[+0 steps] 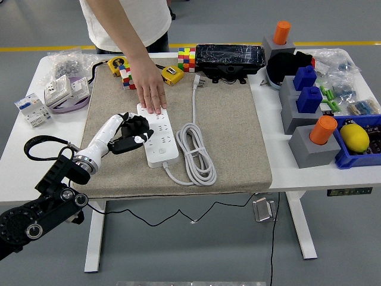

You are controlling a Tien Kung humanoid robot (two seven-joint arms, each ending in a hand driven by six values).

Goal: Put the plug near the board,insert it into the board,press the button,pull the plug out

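Note:
A white power strip [157, 136] lies lengthwise on the beige mat [232, 131], its white cable [196, 152] coiled to its right. My left hand [132, 130] comes in from the lower left and is shut on the black plug [140, 126], which hangs at the strip's left edge over its sockets. A person's hand [152, 95] presses flat on the strip's far end. The strip's round button [160, 151] shows near its front end. My right hand is out of sight.
Colourful cubes [187, 58], yellow tape measures [172, 74] and a black box [230, 58] line the mat's far edge. Grey blocks with blue and orange pegs [309, 122] and a blue bin [363, 143] stand right. White devices [59, 92] lie left.

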